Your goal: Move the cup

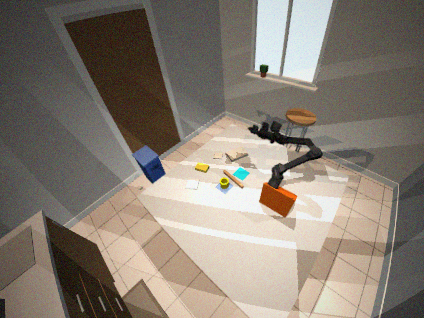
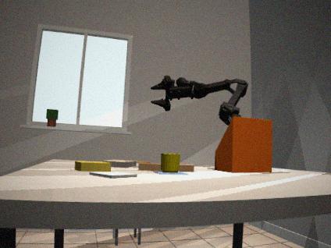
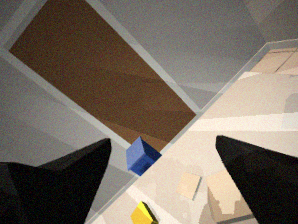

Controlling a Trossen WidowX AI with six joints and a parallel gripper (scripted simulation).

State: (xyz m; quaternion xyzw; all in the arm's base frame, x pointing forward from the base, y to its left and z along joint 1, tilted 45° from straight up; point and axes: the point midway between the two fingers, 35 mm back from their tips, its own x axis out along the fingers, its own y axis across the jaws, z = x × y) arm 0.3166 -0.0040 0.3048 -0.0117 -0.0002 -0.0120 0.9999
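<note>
The yellow cup (image 1: 224,184) (image 2: 170,163) stands upright on the light blue pad (image 1: 225,190) (image 2: 182,173). The marbles cannot be made out. The other pad, a cyan one (image 1: 242,173), lies bare behind a wooden bar (image 1: 233,178) (image 2: 187,168) that runs between it and the cup; the exterior view does not show this pad. My gripper (image 1: 253,130) (image 2: 152,95) (image 3: 163,142) is wide open and empty, held high above the table, well above and behind the cup. The cup is not in the wrist view.
An orange wedge-shaped block (image 1: 278,199) (image 2: 251,146) stands beside the arm's base. A yellow block (image 1: 202,167) (image 2: 93,166) (image 3: 143,215), a white tile (image 1: 192,185) (image 2: 113,175), a small beige tile (image 1: 218,156) (image 3: 189,185) and a flat brownish slab (image 1: 236,154) lie left and behind.
</note>
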